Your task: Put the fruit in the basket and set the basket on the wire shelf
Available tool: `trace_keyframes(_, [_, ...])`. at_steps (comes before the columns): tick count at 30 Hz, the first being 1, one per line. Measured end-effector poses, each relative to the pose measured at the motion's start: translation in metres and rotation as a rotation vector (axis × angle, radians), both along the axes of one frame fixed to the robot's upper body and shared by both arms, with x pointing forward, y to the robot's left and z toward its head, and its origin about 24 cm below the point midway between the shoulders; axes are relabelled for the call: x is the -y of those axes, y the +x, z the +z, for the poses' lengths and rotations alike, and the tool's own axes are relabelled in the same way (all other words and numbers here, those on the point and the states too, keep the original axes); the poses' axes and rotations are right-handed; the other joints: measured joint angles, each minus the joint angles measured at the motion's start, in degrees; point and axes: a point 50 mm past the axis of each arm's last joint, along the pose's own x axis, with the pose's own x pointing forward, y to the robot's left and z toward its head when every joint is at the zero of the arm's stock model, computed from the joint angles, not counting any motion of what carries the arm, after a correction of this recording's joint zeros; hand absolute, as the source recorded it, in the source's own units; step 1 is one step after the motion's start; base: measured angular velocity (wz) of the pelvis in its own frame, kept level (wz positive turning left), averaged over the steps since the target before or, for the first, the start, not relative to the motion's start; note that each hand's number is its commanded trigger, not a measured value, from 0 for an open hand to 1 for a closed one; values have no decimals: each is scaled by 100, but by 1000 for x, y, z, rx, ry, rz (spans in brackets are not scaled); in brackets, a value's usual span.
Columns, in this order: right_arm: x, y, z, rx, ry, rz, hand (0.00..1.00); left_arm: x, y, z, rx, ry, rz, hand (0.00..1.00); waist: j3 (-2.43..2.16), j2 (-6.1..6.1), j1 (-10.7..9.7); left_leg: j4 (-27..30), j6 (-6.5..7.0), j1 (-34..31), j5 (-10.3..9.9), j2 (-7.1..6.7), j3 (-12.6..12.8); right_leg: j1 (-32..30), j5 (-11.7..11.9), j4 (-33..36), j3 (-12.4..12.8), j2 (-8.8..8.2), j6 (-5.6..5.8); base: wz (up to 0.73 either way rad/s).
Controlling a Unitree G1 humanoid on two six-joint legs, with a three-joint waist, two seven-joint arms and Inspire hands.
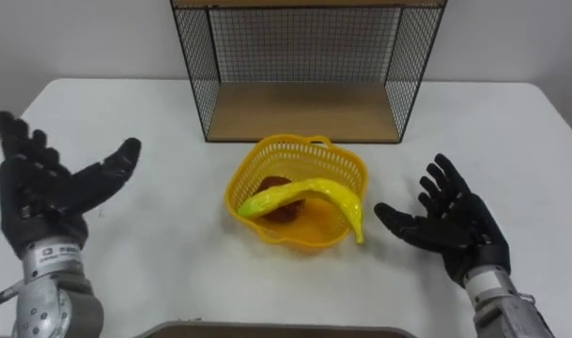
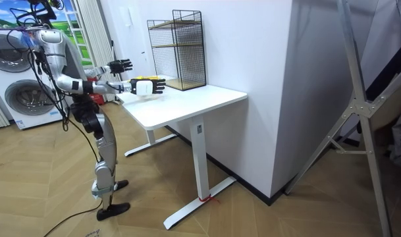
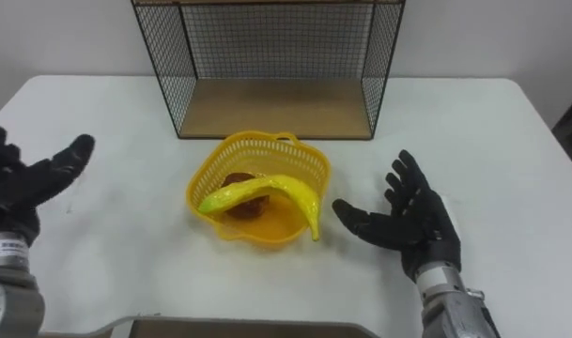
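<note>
Black left hand [image 1: 41,202] and right hand [image 1: 464,235] sit on silvery metal forearms, a white label at the left wrist.

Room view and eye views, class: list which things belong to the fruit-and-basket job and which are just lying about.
For the job: yellow basket, banana lying across it, dark red fruit beneath, wire shelf, left robot hand, right robot hand (both open).

Just lying about: washing machine, metal stand, white table.
</note>
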Motion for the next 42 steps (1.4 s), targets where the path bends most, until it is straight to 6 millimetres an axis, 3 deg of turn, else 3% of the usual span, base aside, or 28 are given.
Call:
trace_keyframes(10, [-16,1,-6,-6,63,57,0,17,-6,-42,-154,-99,-176,0,22,84,-172,-79,-8,45,-2,60,148,-3,15,26,124,33,-20,-6])
trace_keyframes(18, [-32,6,-9,7,292,55,0,30,-6,-47,-160,-211,-245,0,26,73,-193,-102,-10,149,0,88,231,-7,15,89,246,48,-21,-7])
trace_keyframes(33, [-41,6,-9,21,386,105,0,40,-6,-51,-158,-314,-292,0,0,95,-171,-83,-37,66,4,144,328,-177,25,179,343,88,-40,-4])
trace_keyframes(42, [-49,3,-17,-18,393,134,0,49,-6,-52,-168,-317,-331,0,9,55,-175,-88,-37,55,5,145,329,-169,28,181,352,89,-44,0])
